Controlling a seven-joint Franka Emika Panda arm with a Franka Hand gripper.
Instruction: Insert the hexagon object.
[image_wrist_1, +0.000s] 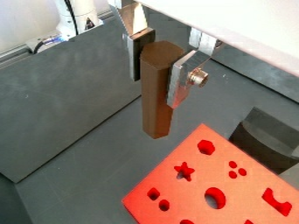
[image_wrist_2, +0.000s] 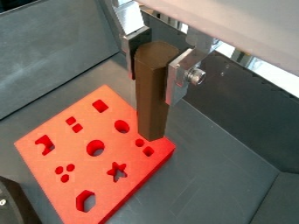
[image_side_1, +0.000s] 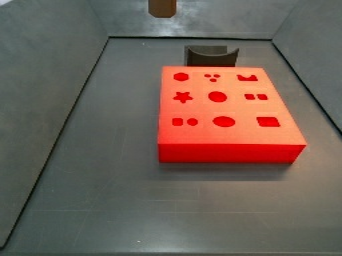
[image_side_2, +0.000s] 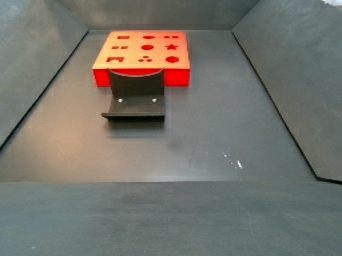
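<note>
Right now my gripper (image_wrist_1: 159, 63) is clamped on one slim brown wood-like hexagon peg (image_wrist_1: 156, 92), its flat silver fingers (image_wrist_1: 184, 75) pressing either side of the upper part in both wrist views, so the peg hangs upright below me. Only the peg's lower tip (image_side_1: 162, 7) shows at the upper edge of a side view, high above the floor.

Beneath me sits one flat red board with shaped holes (image_wrist_2: 70, 156). I count thirteen cut-outs on its face in a side view, a star (image_side_1: 182, 97) among them, and every hole I can see is unfilled.

One dark grey block with a curved notch (image_side_1: 207, 53) lies just beside the board, on the dark bin floor (image_side_2: 201, 140).
</note>
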